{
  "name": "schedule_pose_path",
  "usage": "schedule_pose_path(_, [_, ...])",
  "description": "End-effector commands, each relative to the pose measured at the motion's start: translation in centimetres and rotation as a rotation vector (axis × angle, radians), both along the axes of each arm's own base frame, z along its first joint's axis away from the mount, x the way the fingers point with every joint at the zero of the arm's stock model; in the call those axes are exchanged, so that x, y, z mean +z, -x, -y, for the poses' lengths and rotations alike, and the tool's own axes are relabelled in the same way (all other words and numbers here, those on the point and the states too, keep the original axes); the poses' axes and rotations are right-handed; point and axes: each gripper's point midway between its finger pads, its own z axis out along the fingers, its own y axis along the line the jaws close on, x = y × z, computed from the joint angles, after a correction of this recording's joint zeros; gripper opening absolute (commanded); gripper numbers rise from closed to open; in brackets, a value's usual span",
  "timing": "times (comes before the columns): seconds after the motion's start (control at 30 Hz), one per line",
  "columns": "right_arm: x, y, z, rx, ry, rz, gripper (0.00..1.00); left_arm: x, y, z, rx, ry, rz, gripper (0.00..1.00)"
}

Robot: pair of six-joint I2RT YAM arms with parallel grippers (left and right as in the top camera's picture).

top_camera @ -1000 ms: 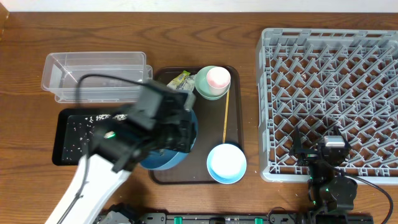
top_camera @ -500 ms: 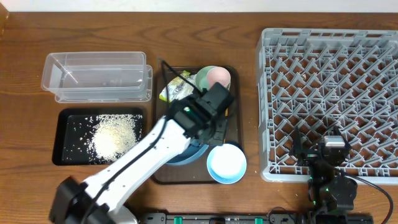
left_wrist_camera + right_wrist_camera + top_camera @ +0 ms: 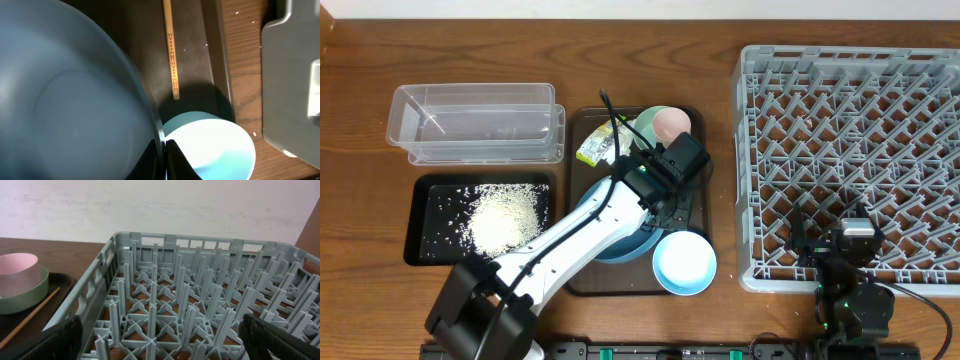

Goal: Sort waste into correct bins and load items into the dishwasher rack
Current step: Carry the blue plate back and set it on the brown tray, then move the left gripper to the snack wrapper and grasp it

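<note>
Left gripper (image 3: 162, 156) appears pinched shut on the rim of the dark-blue dish (image 3: 65, 100) (contact sits at the frame's bottom edge, so the grip is only probable). Overhead, the dish is at centre frame and the dishwasher rack (image 3: 850, 130) lies to its right. Right gripper (image 3: 160, 347) is spread wide and empty.

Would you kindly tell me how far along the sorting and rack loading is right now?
Done: the rice lies in the black tray. In hand: the left hand grips the dark-blue dish by its rim. Left: the wrapper lies on the brown tray, the clear tub and the rack hold nothing, and the light-blue bowl, mint-green bowl, pink cup and stick wait. The right hand is open.
</note>
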Motion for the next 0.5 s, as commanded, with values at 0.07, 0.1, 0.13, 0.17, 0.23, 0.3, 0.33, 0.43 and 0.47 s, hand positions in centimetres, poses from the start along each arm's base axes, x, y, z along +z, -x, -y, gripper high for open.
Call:
schedule_pose_path(0.07, [0.0, 0.0, 0.1, -0.001, 0.015, -0.001, 0.99, -0.5, -0.2, -1.2, 0.01, -0.062, 0.02, 0.17])
schedule_pose_path(0.1, [0.0, 0.0, 0.1, -0.001, 0.015, -0.001, 0.99, -0.5, -0.4, -1.5, 0.015, -0.08, 0.032, 0.17])
schedule_pose_path(0.13, [0.0, 0.0, 0.1, -0.001, 0.015, -0.001, 0.99, -0.5, -0.5, -1.7, 0.018, -0.09, 0.04, 0.17])
schedule_pose_path(0.17, [0.0, 0.0, 0.1, -0.001, 0.015, -0.001, 0.99, -0.5, -0.6, -1.8, 0.02, -0.094, 0.043, 0.17])
schedule_pose_path(0.23, [0.0, 0.0, 0.1, -0.001, 0.015, -0.001, 0.99, -0.5, -0.6, -1.8, 0.021, -0.093, 0.043, 0.21])
schedule_pose_path(0.3, [0.0, 0.0, 0.1, -0.001, 0.015, -0.001, 0.99, -0.5, -0.6, -1.8, 0.02, -0.093, 0.044, 0.21])
schedule_pose_path(0.33, [0.0, 0.0, 0.1, -0.001, 0.015, -0.001, 0.99, -0.4, -0.7, -1.8, 0.02, -0.092, 0.045, 0.23])
schedule_pose_path(0.43, [0.0, 0.0, 0.1, -0.001, 0.015, -0.001, 0.99, 0.2, -0.9, -1.6, 0.021, -0.078, 0.059, 0.28])
schedule_pose_path(0.47, [0.0, 0.0, 0.1, -0.001, 0.015, -0.001, 0.99, 0.6, -0.9, -1.5, 0.022, -0.07, 0.067, 0.33])
